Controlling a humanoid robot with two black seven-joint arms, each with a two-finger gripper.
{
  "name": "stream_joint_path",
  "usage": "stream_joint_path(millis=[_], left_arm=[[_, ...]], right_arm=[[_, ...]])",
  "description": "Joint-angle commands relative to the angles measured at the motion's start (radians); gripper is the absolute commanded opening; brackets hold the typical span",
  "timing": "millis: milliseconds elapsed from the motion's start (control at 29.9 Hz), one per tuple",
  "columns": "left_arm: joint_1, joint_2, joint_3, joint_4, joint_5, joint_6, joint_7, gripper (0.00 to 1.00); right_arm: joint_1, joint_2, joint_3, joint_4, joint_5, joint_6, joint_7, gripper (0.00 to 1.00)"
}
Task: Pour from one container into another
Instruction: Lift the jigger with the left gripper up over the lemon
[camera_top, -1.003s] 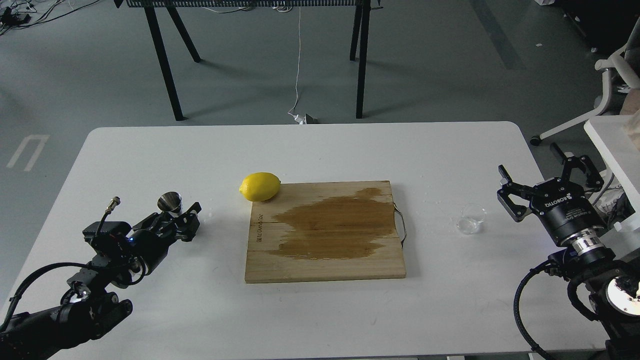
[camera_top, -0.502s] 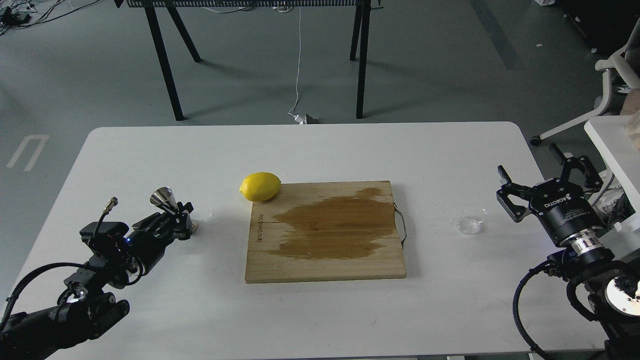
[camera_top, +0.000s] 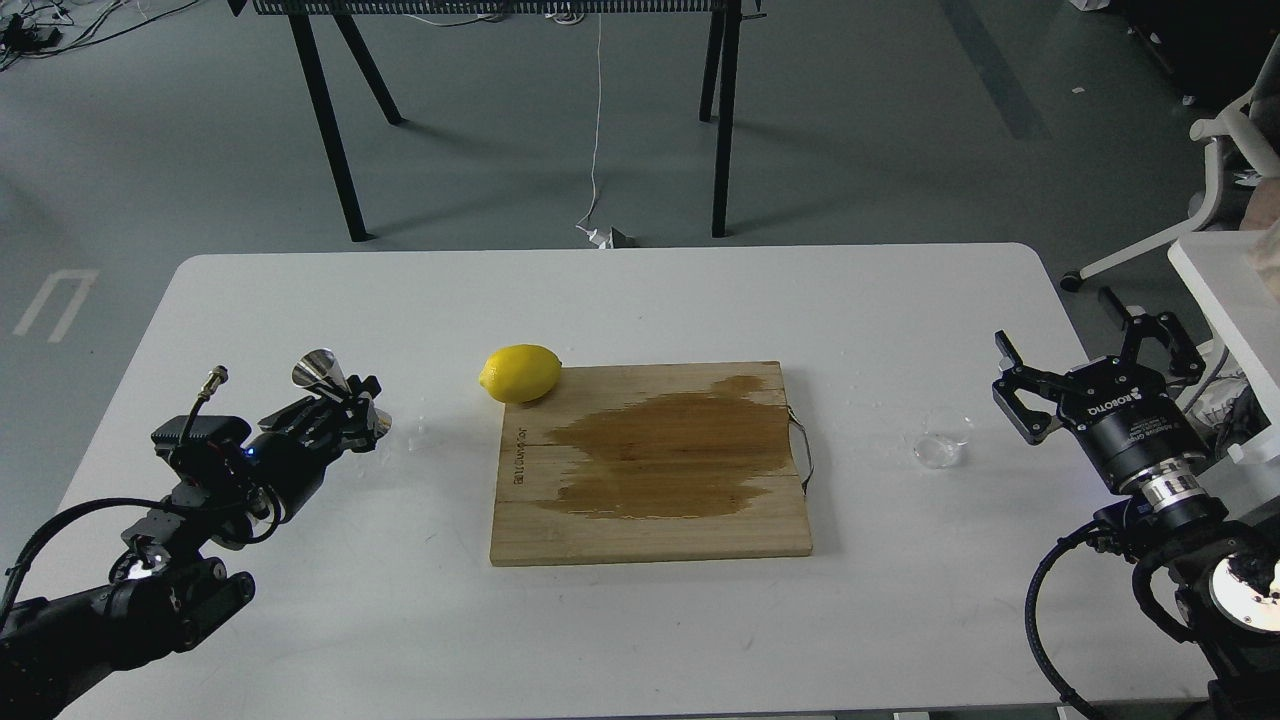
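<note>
The shiny steel jigger (camera_top: 316, 369) is held at the left of the white table (camera_top: 640, 300), tilted with its upper cone leaning left. My left gripper (camera_top: 345, 408) is shut on its narrow waist, and its lower cone peeks out at the gripper's right side. The small transparent cup (camera_top: 942, 446) stands on the table at the right, beyond the board's handle. My right gripper (camera_top: 1056, 320) is open just right of the cup, apart from it, with nothing between its fingers.
A wooden cutting board (camera_top: 650, 470) with a large wet stain lies mid-table, its wire handle on the right side. A yellow lemon (camera_top: 520, 373) sits at the board's far left corner. Another white surface (camera_top: 1225, 290) stands close behind the right arm.
My left gripper has carried the jigger a little left and up, and the jigger now tilts more to the left. The right gripper has stayed in place.
</note>
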Motion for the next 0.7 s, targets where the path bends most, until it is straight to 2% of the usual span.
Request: stream_joint_path(millis=[0, 234, 435, 669], left_arm=[[-0.004, 0.000, 0.000, -0.002, 0.002, 0.000, 0.000, 0.11], [-0.082, 0.009, 0.000, -0.006, 0.000, 0.000, 0.000, 0.11], [-0.224, 0.017, 0.000, -0.003, 0.006, 0.000, 0.000, 0.11], [-0.364, -0.072, 0.074, -0.006, 0.048, 0.000, 0.000, 0.11]], right_arm=[[0.000, -0.001, 0.000, 0.000, 0.000, 0.000, 0.000, 0.99], [0.003, -0.001, 0.000, -0.001, 0.000, 0.000, 0.000, 0.99], [0.034, -0.001, 0.000, -0.043, -0.002, 0.000, 0.000, 0.99], [0.075, -0.012, -0.012, -0.052, -0.002, 0.000, -0.003, 0.99]])
